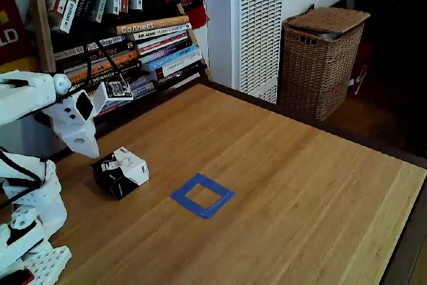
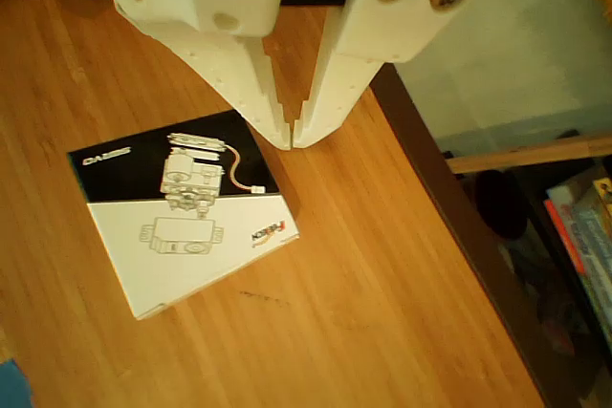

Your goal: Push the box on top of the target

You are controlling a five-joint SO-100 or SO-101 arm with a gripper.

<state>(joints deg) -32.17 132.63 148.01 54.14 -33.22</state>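
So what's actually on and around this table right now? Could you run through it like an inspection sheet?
Surface: wooden table, bare wood with a dark edge.
Job's things: the box, black and white with a printed drawing on top, sits left of the target in the fixed view, apart from it. The target is a blue tape square with bare wood inside.
Clutter: nothing seen on the table besides these.
Grippers: the gripper is shut, its tips together just beside the box; contact cannot be told.
Cables: black cables run along the white arm.
Surroundings: bookshelf with stacked books behind, a wicker basket with a lid, a white slatted panel.
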